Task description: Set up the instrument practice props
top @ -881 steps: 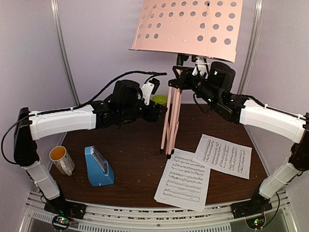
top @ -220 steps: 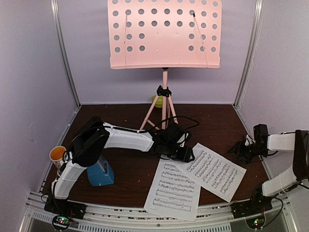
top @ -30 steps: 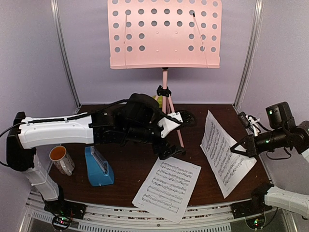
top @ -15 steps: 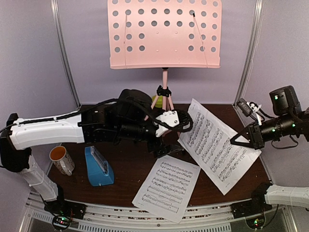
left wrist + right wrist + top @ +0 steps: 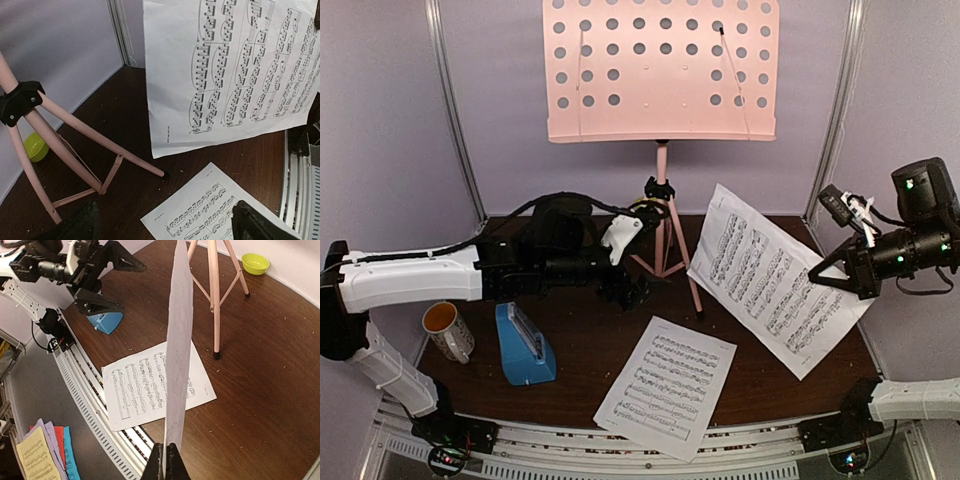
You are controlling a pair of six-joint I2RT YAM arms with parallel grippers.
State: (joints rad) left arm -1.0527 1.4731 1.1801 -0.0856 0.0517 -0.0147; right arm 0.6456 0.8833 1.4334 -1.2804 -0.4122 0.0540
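Aloft, thin printed page point(image 5: 178, 340) edge-on in the tight-shut right pincer point(image 5: 165, 457); left pincer point(image 5: 162, 226) agape, empty.

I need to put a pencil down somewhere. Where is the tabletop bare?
Bare wood lies between the metronome and the flat sheet, and on the right beyond the legs of the stand, under the lifted sheet. Crowded: the left edge by the mug.
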